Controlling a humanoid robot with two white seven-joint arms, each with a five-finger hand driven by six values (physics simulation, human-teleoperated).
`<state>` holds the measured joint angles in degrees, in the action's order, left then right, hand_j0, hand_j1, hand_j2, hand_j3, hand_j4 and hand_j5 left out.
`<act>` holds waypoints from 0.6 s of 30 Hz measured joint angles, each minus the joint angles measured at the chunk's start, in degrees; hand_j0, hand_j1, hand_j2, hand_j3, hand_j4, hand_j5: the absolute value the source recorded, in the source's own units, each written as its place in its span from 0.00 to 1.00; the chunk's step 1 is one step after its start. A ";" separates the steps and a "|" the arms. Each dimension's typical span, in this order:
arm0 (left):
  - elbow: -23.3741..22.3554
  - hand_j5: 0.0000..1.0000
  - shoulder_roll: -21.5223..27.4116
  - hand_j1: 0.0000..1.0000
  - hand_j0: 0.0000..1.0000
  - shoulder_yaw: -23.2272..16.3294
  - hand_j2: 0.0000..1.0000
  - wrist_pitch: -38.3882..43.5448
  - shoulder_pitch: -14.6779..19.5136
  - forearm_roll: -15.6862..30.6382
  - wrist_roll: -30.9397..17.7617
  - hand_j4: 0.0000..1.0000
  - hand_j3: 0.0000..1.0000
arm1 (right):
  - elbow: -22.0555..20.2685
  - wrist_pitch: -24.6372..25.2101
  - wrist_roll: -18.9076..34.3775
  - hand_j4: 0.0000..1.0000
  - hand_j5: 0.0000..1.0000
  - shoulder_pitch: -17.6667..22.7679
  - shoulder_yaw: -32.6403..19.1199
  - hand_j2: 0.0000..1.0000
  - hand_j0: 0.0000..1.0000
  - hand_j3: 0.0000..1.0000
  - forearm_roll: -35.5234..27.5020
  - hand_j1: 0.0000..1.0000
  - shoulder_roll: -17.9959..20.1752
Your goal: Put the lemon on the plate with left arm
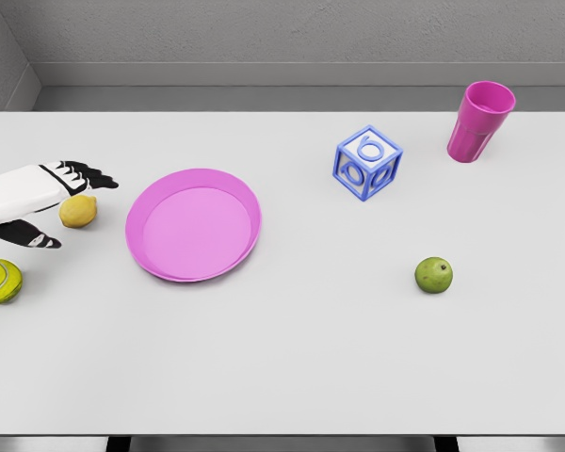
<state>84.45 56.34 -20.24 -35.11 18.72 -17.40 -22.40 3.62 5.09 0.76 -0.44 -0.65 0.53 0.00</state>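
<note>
A yellow lemon (78, 211) lies on the white table, just left of the pink plate (194, 225). My left hand (64, 203) reaches in from the left edge and brackets the lemon: black fingers (87, 175) stretch above it, the thumb (30, 236) lies below and to its left. The fingers are spread and not closed on the fruit; the lemon rests on the table. The plate holds nothing. My right arm is out of view.
A yellow-green tennis ball (0, 281) sits at the left edge below my hand. A blue-and-white letter cube (367, 162), a magenta cup (480, 121) at the back right and a green lime-like fruit (433, 275) stand to the right.
</note>
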 measured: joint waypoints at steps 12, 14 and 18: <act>-0.85 1.00 -0.47 1.00 1.00 0.01 1.00 0.02 1.84 -0.75 -0.03 1.00 1.00 | -0.30 0.01 -0.06 1.00 1.00 0.70 -0.06 1.00 1.00 1.00 0.00 1.00 0.00; -1.76 1.00 -1.54 1.00 1.00 0.00 1.00 0.01 2.29 -1.94 -0.04 1.00 1.00 | -0.30 0.01 -0.07 1.00 1.00 0.70 -0.06 1.00 1.00 1.00 -0.01 1.00 0.00; -4.80 1.00 -4.04 1.00 1.00 -0.09 1.00 0.01 3.60 -5.46 0.00 1.00 1.00 | -0.30 0.01 -0.07 1.00 1.00 0.70 -0.07 1.00 1.00 1.00 -0.01 1.00 0.00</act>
<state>79.65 52.30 -20.33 -35.09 22.32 -22.85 -22.40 3.32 5.10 0.70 0.26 -0.71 0.52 0.00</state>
